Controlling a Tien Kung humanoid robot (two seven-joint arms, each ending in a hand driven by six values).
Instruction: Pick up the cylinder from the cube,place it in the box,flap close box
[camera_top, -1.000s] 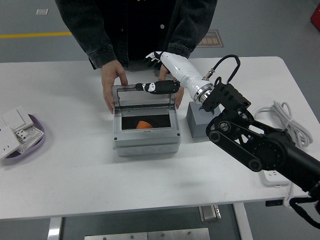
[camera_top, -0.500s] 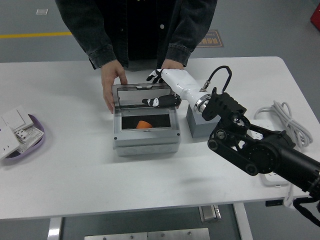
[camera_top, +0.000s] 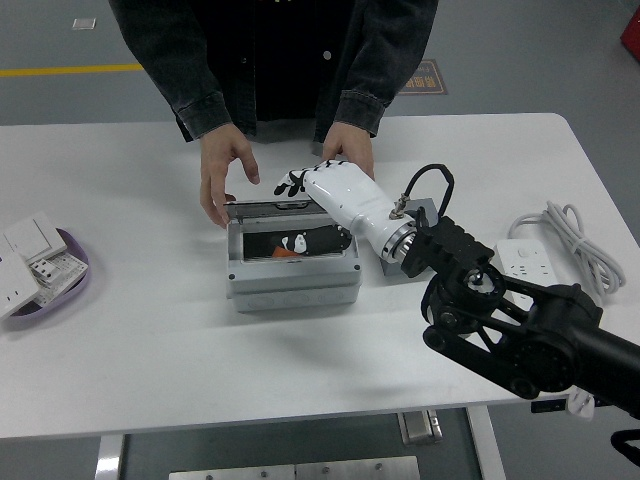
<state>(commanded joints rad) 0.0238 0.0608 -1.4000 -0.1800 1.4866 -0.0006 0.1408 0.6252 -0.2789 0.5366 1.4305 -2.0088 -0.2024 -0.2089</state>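
The right hand (camera_top: 318, 192) is at the raised clear lid (camera_top: 290, 218) of the gray box (camera_top: 292, 262), fingers (camera_top: 291, 181) spread, gripping nothing, pressing it down. The orange cylinder (camera_top: 287, 253) shows through the open top, so I'd say the drop-off is done and only the closing is left. The cube (camera_top: 400, 268) peeks out behind the wrist. Across the tabletop (camera_top: 150, 340), a person's hands (camera_top: 222, 172) steady the box. No readable writing anywhere.
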